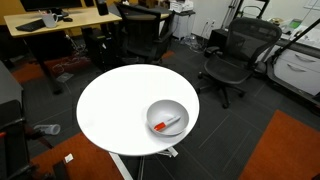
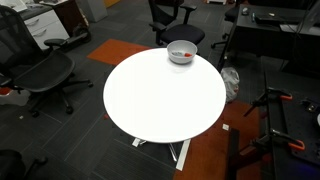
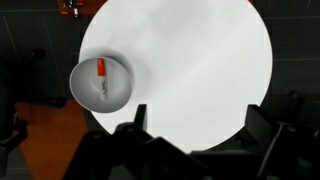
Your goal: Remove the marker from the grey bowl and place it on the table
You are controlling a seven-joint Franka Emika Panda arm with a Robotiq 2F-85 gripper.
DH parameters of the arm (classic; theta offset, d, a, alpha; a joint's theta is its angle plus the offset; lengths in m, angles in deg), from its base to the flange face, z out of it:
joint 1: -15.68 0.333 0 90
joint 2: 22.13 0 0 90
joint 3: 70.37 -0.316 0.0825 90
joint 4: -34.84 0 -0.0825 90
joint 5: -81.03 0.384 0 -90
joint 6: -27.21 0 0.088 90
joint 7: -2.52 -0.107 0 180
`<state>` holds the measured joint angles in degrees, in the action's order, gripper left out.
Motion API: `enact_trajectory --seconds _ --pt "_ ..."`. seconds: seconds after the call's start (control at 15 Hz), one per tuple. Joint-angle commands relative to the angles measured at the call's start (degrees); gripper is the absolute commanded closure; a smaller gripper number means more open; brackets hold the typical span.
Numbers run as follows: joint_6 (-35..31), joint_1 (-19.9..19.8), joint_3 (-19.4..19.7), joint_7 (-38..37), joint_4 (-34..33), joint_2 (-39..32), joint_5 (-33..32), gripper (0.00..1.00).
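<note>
The grey bowl [image 1: 178,108] stands near the edge of the round white table [image 1: 115,105] in both exterior views; it is also in an exterior view [image 2: 181,46]. The marker [image 1: 166,124], red and white, lies inside the bowl. In the wrist view the bowl [image 3: 124,88] sits at the table's left edge with the marker [image 3: 102,76] in it, red end up. My gripper [image 3: 199,118] is open and empty, high above the table [image 3: 200,60], to the right of the bowl. The arm does not show in the exterior views.
Black office chairs [image 1: 235,55] stand around the table, one more in an exterior view [image 2: 40,70]. A wooden desk [image 1: 60,20] is at the back. An orange carpet patch [image 1: 285,150] lies beside the table's base.
</note>
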<state>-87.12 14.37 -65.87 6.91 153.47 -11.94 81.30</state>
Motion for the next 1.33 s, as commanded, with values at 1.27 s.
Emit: enact_trajectory --seconds 1.27 --pt "-13.08 -11.02 3.80 10.81 -10.16 -25.55 5.58 0.00"
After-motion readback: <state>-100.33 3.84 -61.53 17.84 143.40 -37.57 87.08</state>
